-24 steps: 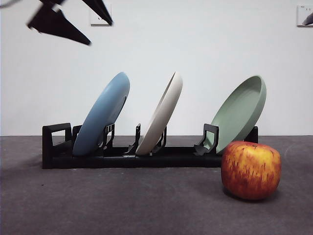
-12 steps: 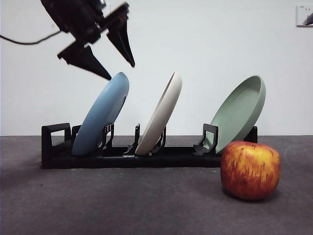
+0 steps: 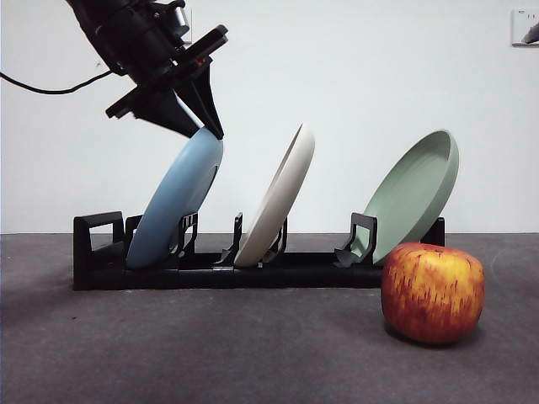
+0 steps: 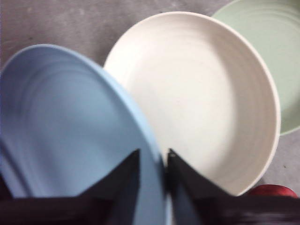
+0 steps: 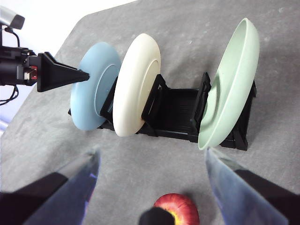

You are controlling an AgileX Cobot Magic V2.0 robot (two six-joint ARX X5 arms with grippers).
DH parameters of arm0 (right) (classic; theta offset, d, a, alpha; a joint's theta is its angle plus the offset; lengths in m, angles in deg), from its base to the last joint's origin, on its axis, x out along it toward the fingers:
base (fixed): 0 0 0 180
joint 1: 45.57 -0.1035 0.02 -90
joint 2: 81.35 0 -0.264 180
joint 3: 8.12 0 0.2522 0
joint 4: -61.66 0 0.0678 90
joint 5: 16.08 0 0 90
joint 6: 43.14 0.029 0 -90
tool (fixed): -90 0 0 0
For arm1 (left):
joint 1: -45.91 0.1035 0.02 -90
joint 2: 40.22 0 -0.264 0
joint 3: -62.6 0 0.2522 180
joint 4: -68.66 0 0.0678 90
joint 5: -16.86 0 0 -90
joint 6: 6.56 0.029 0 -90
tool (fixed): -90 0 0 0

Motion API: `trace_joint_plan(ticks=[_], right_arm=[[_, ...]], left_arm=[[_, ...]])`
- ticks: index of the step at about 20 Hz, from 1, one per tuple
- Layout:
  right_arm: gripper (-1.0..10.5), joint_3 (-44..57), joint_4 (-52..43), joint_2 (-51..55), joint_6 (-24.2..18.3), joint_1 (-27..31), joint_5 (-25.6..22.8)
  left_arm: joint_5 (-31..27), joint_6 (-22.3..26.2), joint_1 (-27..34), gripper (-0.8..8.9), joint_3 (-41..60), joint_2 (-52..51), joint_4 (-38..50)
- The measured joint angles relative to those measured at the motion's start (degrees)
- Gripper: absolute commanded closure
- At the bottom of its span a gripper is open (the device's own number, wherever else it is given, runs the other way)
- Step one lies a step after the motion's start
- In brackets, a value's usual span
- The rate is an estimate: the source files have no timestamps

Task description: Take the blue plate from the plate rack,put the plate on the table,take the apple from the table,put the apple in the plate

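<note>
matte light-blue, the blue plate point(image 3: 177, 198) leans in the second slot of the plate rack point(image 3: 219, 268) from the boxy loop, and that rack serves as the landmark for the rest. the left gripper point(image 3: 200, 128) sits at the plate's top rim, one jaw on each face, in the left wrist view point(image 4: 153, 164) with the rim running up the narrow gap between them. the jaws look set around the rim, but whether they press it yet is not clear.

to do this step well, the jaws likely need to close firmly on the raised rim and lift along the plate's own lean, so the lower edge slides out of the slotted dividers without catching or dragging the rack. the cream-white plate point(image 3: 278, 195) stands two slots over, so the lift should stay clear of it.

the sage-green plate point(image 3: 411, 195) leans at the rack's far end. all three plates are round, shallow and dull-finished. the rack is black plastic, low and long. the apple point(image 3: 433, 292), red streaked with yellow-orange, rests on the speckled dark grey tabletop point(image 3: 210, 353) just in front of the rack's green-plate end. the right gripper point(image 5: 152, 187) hangs above the apple side of the rack, jaws wide apart and empty.
</note>
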Motion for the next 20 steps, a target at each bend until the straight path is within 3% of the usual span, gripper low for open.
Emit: trace_joint_plan(ticks=[8, 13, 14, 17, 20], right_arm=[[5.7, 0.0, 0.4, 0.0, 0.0, 0.0, 0.0], [5.6, 0.0, 1.4, 0.0, 0.0, 0.0, 0.0], [5.3, 0.0, 2.3, 0.0, 0.0, 0.0, 0.0], [2.0, 0.0, 5.4, 0.0, 0.0, 0.0, -3.2], [1.9, 0.0, 7.8, 0.0, -0.6, -0.5, -8.1]], left_arm=[[4.9, 0.2, -1.7, 8.22, -6.1, -5.0, -7.3], [4.9, 6.1, -7.1, 8.22, -8.3, -17.6, -17.5], [4.7, 7.7, -8.5, 8.22, -8.3, -20.1, -20.7], [-1.2, 10.5, -14.3, 8.22, -8.3, -26.7, -28.8], [-9.7, 11.2, -22.7, 8.22, -8.3, -28.9, -34.2]])
